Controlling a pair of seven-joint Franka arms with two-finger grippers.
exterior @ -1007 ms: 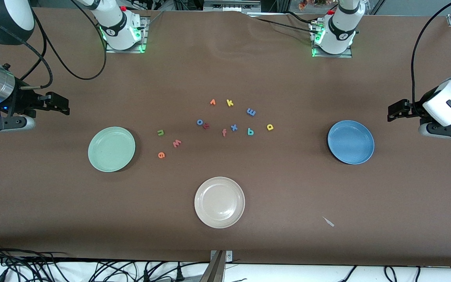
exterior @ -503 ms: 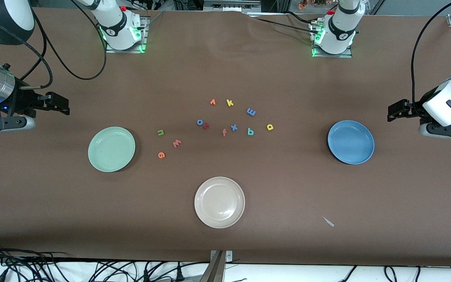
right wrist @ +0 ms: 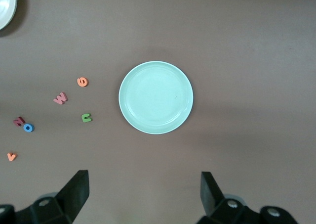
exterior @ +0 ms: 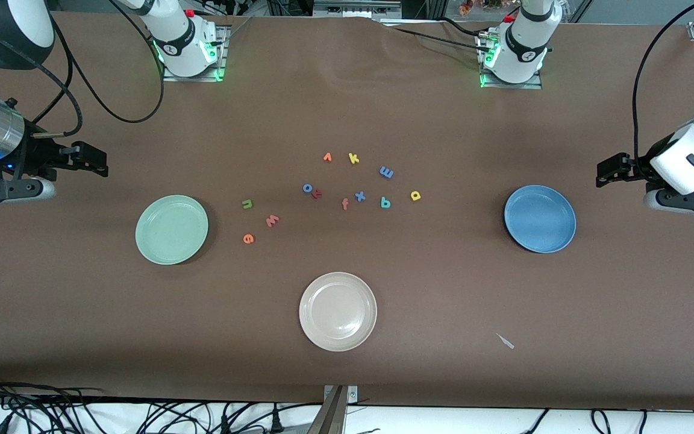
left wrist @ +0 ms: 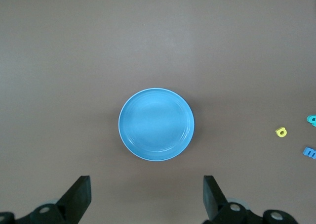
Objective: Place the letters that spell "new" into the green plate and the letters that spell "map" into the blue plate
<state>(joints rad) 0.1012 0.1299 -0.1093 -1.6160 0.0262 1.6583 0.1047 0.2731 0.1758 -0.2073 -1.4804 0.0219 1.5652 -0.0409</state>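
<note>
Left gripper (left wrist: pixel 145 197) is hanging with fingers spread wide and empty above the table by the blue plate (left wrist: pixel 156 124); right gripper (right wrist: pixel 143 194) is hovering likewise, released, by the pale green plate (right wrist: pixel 156 97). Only the front view is showing the beige plate (exterior: pixel 338 311) whole, lying nearest the camera. Olive n (exterior: pixel 247 204), salmon w (exterior: pixel 272 220) and orange e (exterior: pixel 248 239) are lying beside the green plate; blue m (exterior: pixel 386 172), teal a (exterior: pixel 385 202) and yellow p (exterior: pixel 415 195) are lying mid-table, nearer the blue plate's end.
</note>
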